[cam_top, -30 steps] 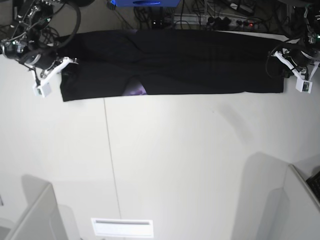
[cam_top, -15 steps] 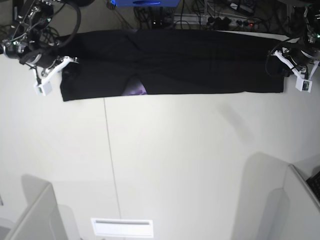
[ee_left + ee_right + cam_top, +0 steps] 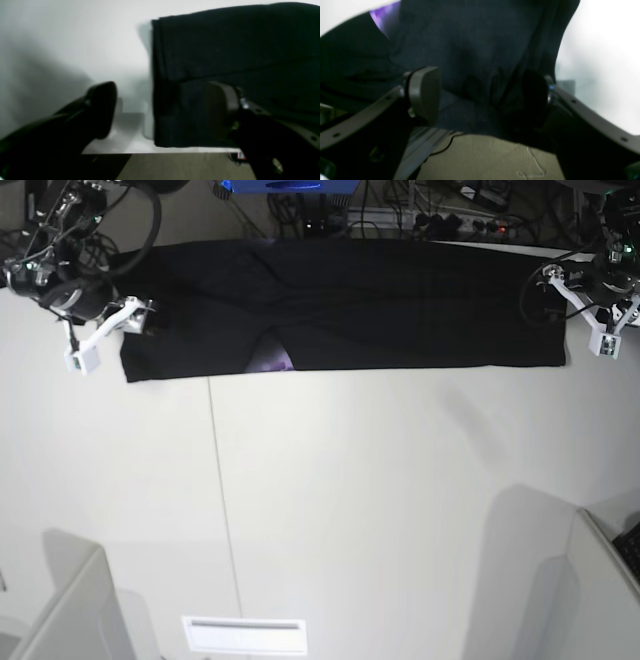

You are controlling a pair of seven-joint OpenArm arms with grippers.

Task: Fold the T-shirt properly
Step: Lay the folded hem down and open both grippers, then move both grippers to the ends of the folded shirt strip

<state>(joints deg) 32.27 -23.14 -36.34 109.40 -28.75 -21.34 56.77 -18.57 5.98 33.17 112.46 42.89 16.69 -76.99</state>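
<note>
T-shirt [image 3: 350, 305]: black cloth, folded into a long narrow band lying flat along the far edge of the white worktop [image 3: 380, 510], spanning nearly from one arm to the other; a small patch of purple print shows at a notch in its near edge (left of centre in the base view). Left gripper [image 3: 578, 310]: at the band's right end in the base view, jaws spread wide; in the left wrist view one finger [image 3: 100, 110] stands over bare worktop just beside the cloth's end and the other over the cloth, the squared, layered end of the T-shirt lying between them, not pinched. Right gripper [image 3: 112, 330]: at the band's left end in the base view, jaws likewise spread; in the right wrist view the grey pad [image 3: 425, 93] and the dark opposite finger stand apart over the bunched black fabric, with the purple print visible at the upper left; whether either finger touches the cloth cannot be told from the blurred frame. Beyond the far edge of the worktop: cables [image 3: 440, 210] and a blue object [image 3: 285, 186] on the floor. Near edge of the worktop: a pale slotted plate [image 3: 245, 635].
</note>
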